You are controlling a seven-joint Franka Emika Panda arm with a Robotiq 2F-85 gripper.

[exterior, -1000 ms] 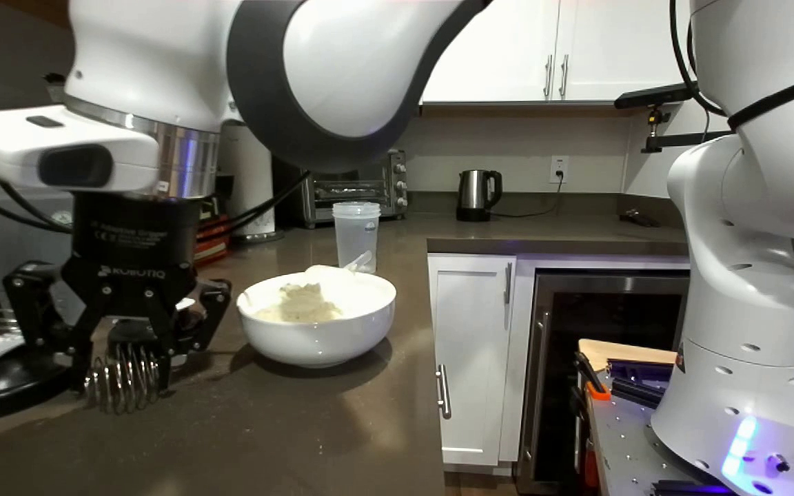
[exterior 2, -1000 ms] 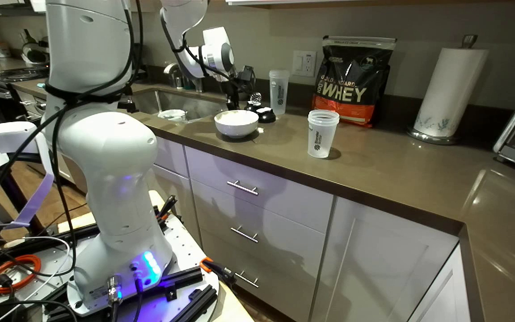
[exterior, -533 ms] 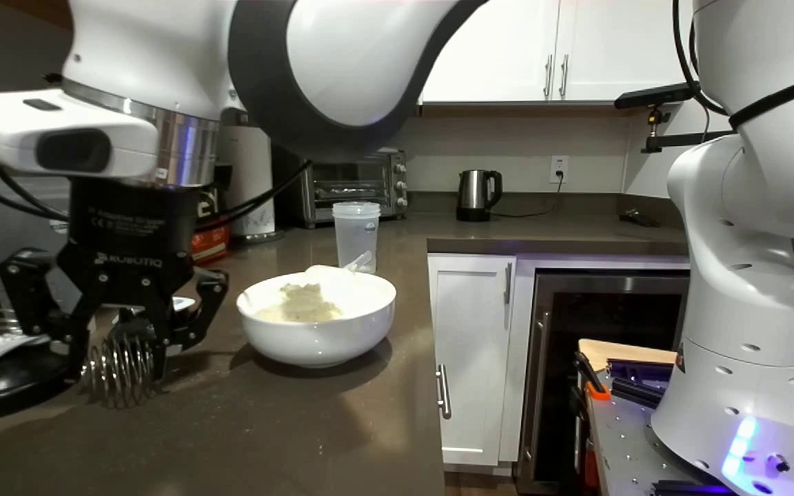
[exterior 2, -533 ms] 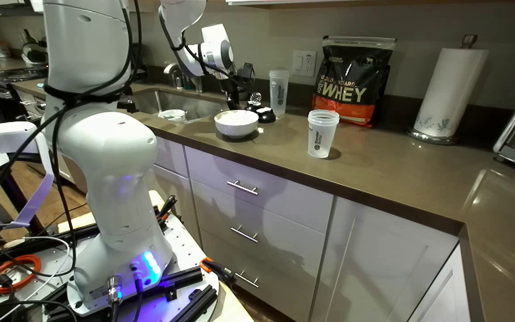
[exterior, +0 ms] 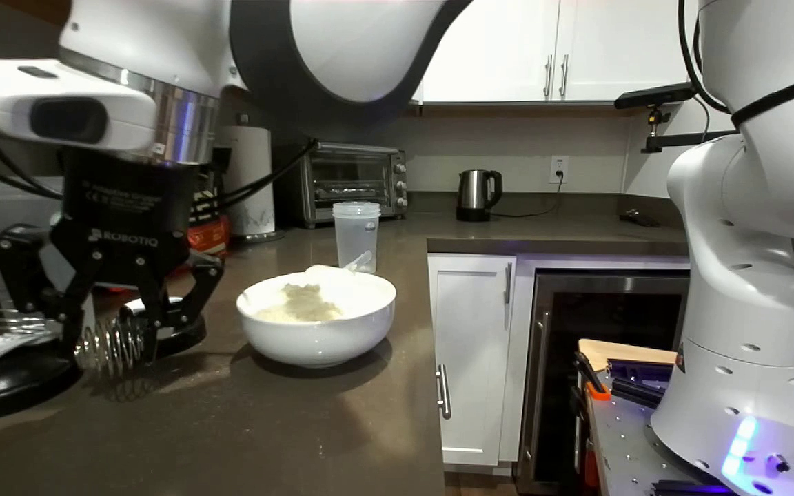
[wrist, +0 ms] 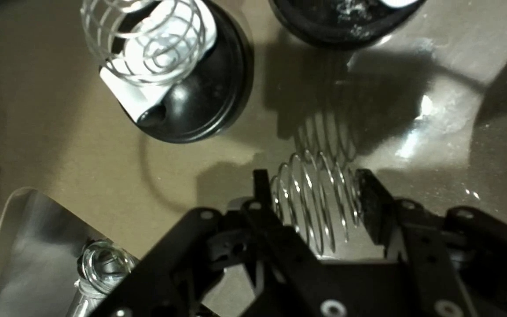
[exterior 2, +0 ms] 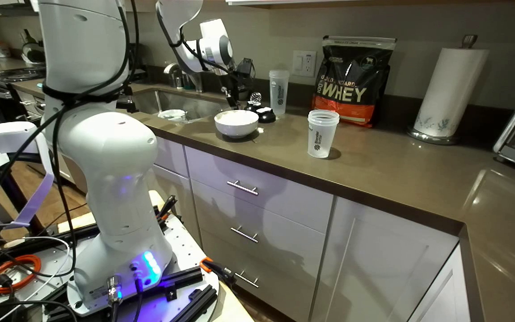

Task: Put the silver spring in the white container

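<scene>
One glossy white round bowl [exterior: 318, 343] holding pale powder [exterior: 304, 304], just left of the frame's center in an exterior view.
At lower left, the black Robotiq gripper [exterior: 110, 341] holds the silver ball-shaped wire spring [exterior: 110, 348] pinched between its jaws; behind the bowl stands a translucent plastic cup [exterior: 356, 233], its contents unclear.

Dim at the left in an exterior view, bright on the cupboard [exterior: 497, 55]. Lit blue at the robot base [exterior 2: 115, 255], violet-tinted across the drawers [exterior 2: 268, 214]. In the wrist view, glaring in spots on the shadowed counter [wrist: 447, 123]; blurred top left.
</scene>
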